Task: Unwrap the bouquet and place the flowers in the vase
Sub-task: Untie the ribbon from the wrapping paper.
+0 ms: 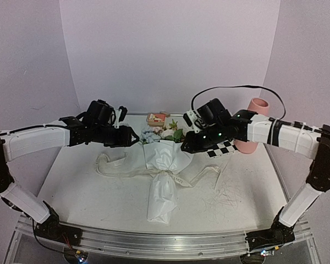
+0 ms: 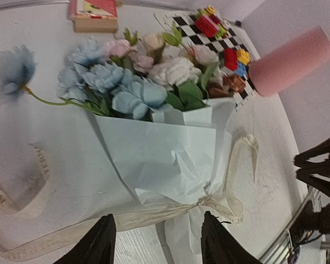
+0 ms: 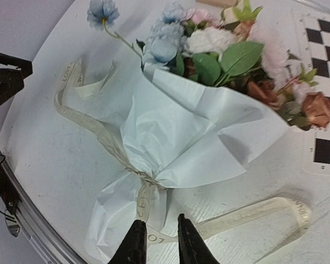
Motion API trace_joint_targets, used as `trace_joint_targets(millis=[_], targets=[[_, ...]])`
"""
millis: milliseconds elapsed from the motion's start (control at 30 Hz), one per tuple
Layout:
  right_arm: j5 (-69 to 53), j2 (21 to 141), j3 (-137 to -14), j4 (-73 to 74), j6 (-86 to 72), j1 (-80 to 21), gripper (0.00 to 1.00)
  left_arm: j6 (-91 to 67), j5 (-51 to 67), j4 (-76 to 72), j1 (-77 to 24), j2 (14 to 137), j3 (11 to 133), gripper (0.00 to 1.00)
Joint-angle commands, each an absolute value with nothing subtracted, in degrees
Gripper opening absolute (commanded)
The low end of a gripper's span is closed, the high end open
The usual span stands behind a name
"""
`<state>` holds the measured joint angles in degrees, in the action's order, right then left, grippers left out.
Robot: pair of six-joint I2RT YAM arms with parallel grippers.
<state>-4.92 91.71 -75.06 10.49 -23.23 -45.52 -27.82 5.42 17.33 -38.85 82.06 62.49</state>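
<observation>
I have the bouquet (image 1: 162, 159) lying flat mid-table (image 1: 82, 187) between the two arms, heads pointing away from me and the twisted paper tail toward me. The vase (image 1: 258, 107) stands upright at the far right, behind my right arm and beside the checkered mat (image 1: 220, 149) with its toy blocks (image 2: 209, 23). I judge the bundle light and floppy. The white paper (image 3: 176, 132) is thin and creased, likely to tear or slide if dragged. The flowers (image 2: 154, 71) look soft, on thin stems that would bend under a hard pinch, and one blue bloom (image 2: 14, 66) lies outside the wrap on a long stem. The cream ribbon (image 3: 247, 212) is limp and cinches the wrap at a knot (image 3: 146, 181), so I'd pull a loose tail there rather than grab the blooms. My left gripper (image 2: 157, 245) hangs over the ribbon near the waist with its jaws well apart, gripping nothing. My right gripper (image 3: 162, 247) has its jaws nearly together over a ribbon tail just below the knot, but I cannot tell whether they have it pinched. The ribbon carries printed capitals. I make out what may be "LO" by the right fingertips, the rest too twisted to read. A box (image 2: 93, 16) with a red and yellow face sits beyond the blooms, its print illegible.
</observation>
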Motion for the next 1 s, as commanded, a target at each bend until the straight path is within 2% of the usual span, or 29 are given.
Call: trace_joint_targets(millis=[0, 200, 333, 500, 967], targets=[[-14.3, 97.0, -77.7, 9.0, -24.0, -45.7, 0.21, -29.8, 21.4, 13.2, -39.2, 85.9, 65.0, 0.52], [-14.4, 101.9, -77.5, 8.7, -28.5, -45.8, 0.25, -31.3, 24.3, 13.1, -41.3, 92.6, 64.9, 0.5], [-14.7, 104.4, -76.9, 8.6, -32.8, -45.9, 0.35, -33.4, 22.6, 13.2, -42.2, 95.7, 65.2, 0.6], [-14.1, 106.5, -77.5, 8.4, -38.2, -46.2, 0.51, -35.5, 21.8, 13.2, -43.3, 99.9, 67.5, 0.66], [-11.8, 114.7, -82.0, 10.7, -46.9, -46.3, 0.55, -41.9, 15.8, 14.4, -43.5, 108.0, 71.8, 0.68]])
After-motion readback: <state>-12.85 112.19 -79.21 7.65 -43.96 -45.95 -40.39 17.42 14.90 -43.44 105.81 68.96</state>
